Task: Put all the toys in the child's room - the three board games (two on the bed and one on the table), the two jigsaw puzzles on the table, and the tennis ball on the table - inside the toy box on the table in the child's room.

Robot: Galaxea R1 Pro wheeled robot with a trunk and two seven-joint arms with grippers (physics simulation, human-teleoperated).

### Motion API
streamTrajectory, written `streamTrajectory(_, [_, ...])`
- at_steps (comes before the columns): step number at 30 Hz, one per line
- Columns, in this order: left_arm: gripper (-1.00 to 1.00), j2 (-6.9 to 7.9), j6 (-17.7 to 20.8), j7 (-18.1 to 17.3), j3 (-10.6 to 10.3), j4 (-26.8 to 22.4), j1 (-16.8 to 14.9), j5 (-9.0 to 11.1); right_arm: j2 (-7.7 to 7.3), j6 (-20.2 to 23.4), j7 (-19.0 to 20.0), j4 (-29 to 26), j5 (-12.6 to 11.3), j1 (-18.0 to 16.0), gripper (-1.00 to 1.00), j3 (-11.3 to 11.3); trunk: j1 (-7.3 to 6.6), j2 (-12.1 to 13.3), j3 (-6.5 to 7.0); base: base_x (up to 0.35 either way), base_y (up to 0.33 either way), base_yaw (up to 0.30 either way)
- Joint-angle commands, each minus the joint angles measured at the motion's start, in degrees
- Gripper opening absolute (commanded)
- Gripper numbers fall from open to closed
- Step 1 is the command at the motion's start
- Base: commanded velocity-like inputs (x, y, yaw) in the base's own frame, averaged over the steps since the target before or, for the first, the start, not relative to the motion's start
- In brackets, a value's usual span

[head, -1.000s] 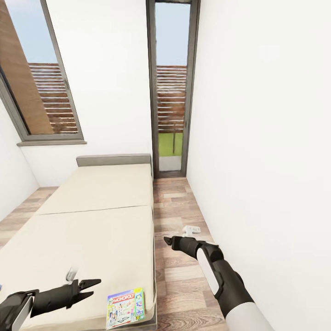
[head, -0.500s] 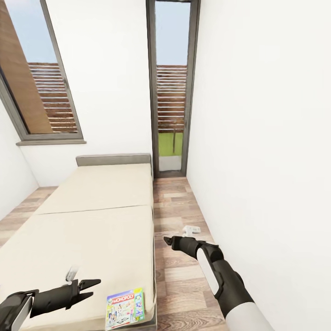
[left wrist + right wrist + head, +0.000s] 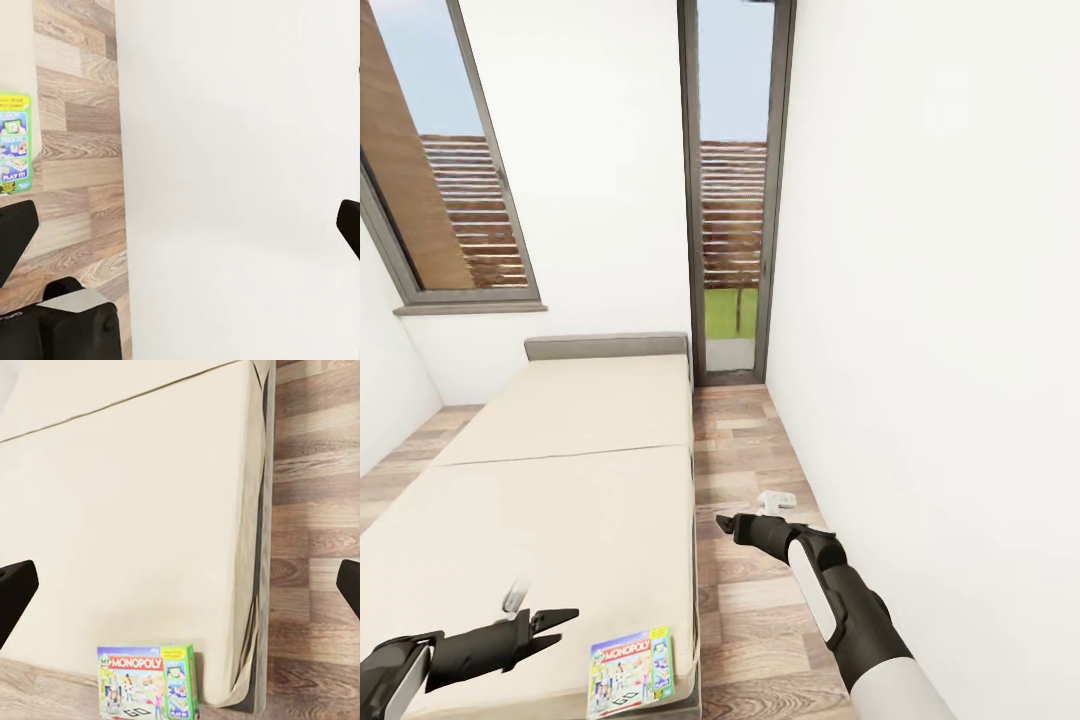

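Note:
A green-edged Monopoly board game lies flat at the near right corner of the bed, a beige mattress with a low grey headboard. My left gripper hovers open over the mattress, just left of the box. Over the wood floor to the right of the bed, my right gripper is open too. The right wrist view looks between the open right gripper onto the Monopoly box and the bed. Past the open left gripper, a strip of the box shows.
A white wall runs close along the right of a narrow wood-floor aisle beside the bed. A tall dark-framed glass door stands at the far end. A small white part of my own wrist shows near the right gripper.
The head view has crept very slightly, so the Monopoly box sits a touch lower in the picture. Both arms hold the same pose with open grippers.

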Motion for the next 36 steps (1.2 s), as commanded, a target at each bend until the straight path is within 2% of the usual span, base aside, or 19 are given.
streamTrajectory(1, [1.00,0.01,0.45,0.18,0.03,0.00,-0.04,0.16,0.01,0.30,0.12,-0.06,-0.01,-0.04,1.00,-0.05,0.24,-0.50,-0.28,0.000,0.000,0.000])
streamTrajectory(9, [1.00,-0.05,0.38,1.75,0.10,0.01,-0.04,0.16,0.01,0.37,0.10,-0.06,-0.03,-0.04,1.00,-0.06,2.00,-3.71,-1.71,0.000,0.000,0.000])
streamTrajectory(25, [1.00,-0.06,0.46,2.46,0.15,0.02,-0.04,0.16,0.01,0.37,0.08,0.02,-0.11,-0.04,1.00,-0.18,5.51,-10.12,-4.59,0.000,0.000,0.000])
streamTrajectory(36, [1.00,-0.06,0.38,2.51,0.19,0.02,-0.04,0.13,0.01,0.48,0.08,0.10,-0.12,-0.04,1.00,-0.24,5.51,-10.12,-4.59,-0.183,0.000,0.000])
